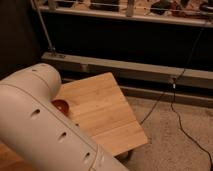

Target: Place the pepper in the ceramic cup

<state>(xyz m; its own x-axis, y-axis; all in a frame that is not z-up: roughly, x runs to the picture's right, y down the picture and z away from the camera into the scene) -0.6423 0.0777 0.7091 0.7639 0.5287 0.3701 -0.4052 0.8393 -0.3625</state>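
My gripper and small orange pepper are out of view behind the white perforated arm [45, 125]; only the red-orange bowl [60, 105] shows. It's probably light; grip mid-body.

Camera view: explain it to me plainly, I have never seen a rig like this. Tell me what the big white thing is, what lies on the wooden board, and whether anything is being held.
There is only one picture, from a camera looking down past the robot. The big white tube with small holes is the robot's arm, very close to the lens and covering the lower left. Behind it sits a light wooden tabletop. At the arm's edge a round red-orange bowl peeks out, partly hidden. The gripper is out of sight, so nothing can be seen held. No pepper or ceramic cup shows here. A black cable trails over the speckled floor on the right.
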